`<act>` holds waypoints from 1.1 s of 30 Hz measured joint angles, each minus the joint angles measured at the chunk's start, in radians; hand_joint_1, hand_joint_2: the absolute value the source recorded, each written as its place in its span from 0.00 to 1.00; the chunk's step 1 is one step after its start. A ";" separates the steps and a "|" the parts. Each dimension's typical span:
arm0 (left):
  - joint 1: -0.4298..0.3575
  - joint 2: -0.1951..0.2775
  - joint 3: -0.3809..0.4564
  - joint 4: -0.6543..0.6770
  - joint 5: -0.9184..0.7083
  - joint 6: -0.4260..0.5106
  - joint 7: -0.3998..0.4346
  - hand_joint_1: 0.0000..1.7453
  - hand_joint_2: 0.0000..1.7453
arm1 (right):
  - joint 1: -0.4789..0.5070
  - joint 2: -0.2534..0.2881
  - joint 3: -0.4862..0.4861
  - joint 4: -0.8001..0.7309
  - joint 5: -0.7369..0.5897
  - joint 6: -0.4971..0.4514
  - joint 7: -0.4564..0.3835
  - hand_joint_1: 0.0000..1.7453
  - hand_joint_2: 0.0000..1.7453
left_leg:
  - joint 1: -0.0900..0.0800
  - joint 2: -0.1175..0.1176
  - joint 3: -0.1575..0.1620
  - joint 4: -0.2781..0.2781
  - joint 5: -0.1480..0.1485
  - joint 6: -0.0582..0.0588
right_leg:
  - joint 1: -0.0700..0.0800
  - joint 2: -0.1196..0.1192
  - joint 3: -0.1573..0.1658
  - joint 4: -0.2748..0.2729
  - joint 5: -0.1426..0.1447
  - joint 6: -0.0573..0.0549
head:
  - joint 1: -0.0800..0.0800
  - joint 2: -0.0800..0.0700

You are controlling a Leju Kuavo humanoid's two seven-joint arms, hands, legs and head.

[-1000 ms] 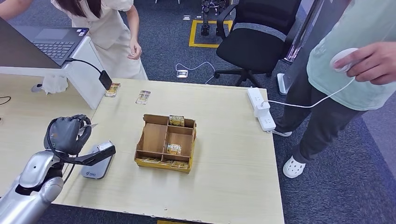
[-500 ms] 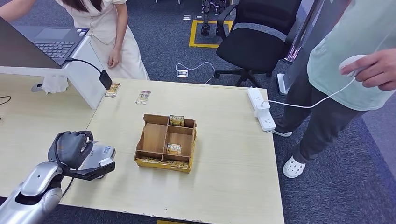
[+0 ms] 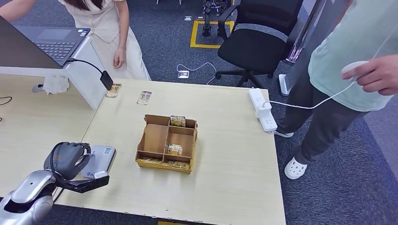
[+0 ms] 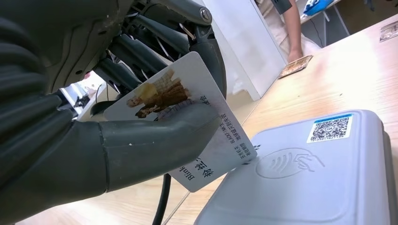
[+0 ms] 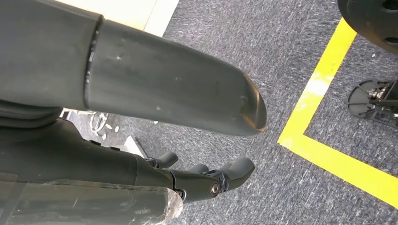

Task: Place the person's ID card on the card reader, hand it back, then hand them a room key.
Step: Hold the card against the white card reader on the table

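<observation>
Left hand (image 4: 117,140) grips the ID card (image 4: 187,126), thumb pressed across its printed face with the darker fingers behind it. In the left wrist view the card sits tilted, one corner low over the left edge of the card reader (image 4: 309,173), toward its far end; whether that corner touches the grey casing cannot be told. In the head view the same hand (image 3: 68,159) is at the near left corner of the worktop (image 3: 225,154), just beside the reader (image 3: 99,159).

Right hand (image 5: 206,180) hangs over the carpet with fingers loosely apart and holds nothing.

Risks, as judged. The card is angled, not flat, and lies short of the contactless symbol (image 4: 288,163) at the middle of the reader; set down like this it may rest on an edge, slide off the smooth casing, or fail to register. The thumb covers much of the card face, so release could drag the card sideways. The reader stands near the worktop's near edge, and a push from the hand might shift it.

Containers. The cardboard organiser (image 3: 166,143) at mid-worktop is divided into compartments. Room key cards (image 3: 175,149) stand in the right-hand compartments and along the near strip; the large left compartment appears empty.
</observation>
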 joint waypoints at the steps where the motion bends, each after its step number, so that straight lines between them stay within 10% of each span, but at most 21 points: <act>1: 0.000 0.002 0.000 0.000 0.009 -0.008 -0.005 1.00 1.00 | 0.000 0.000 0.000 0.001 0.000 -0.001 0.000 0.00 0.00 | 0.000 0.000 0.000 0.000 0.000 0.000 | 0.000 0.000 0.000 0.000 0.000 0.000 | 0.000 0.000; 33: 0.108 0.045 -0.064 -0.056 0.195 -0.083 -0.116 1.00 1.00 | -0.006 -0.002 -0.016 0.026 0.000 0.006 -0.005 0.00 0.00 | 0.000 -0.001 0.001 0.000 0.000 0.000 | 0.000 -0.001 0.001 0.000 0.000 0.000 | 0.000 0.000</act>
